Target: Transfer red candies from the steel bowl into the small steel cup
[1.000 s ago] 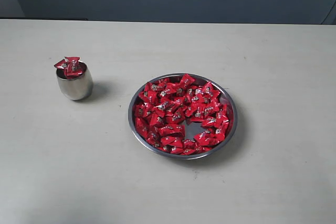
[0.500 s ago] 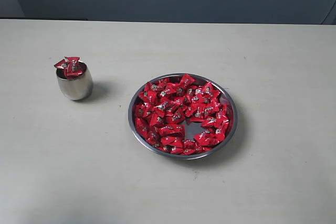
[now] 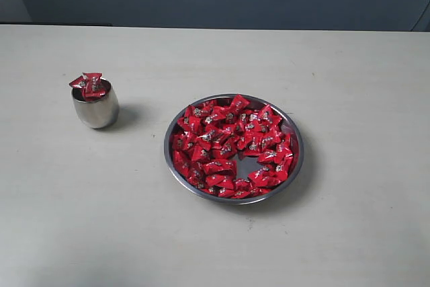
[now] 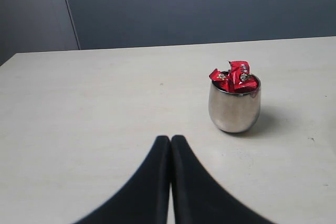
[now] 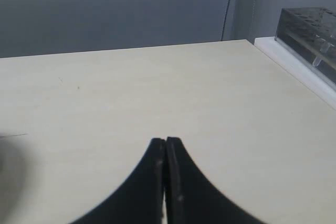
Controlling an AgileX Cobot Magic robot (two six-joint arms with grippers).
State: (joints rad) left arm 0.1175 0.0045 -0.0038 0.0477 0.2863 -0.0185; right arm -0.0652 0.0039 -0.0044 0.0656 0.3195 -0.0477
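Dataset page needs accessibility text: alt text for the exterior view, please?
A wide, shallow polished steel bowl filled with small bright red wrapped candies sits right of centre on a pale table. To its left, apart from it, stands a small rounded steel cup with a few of the same candies poking above its rim.
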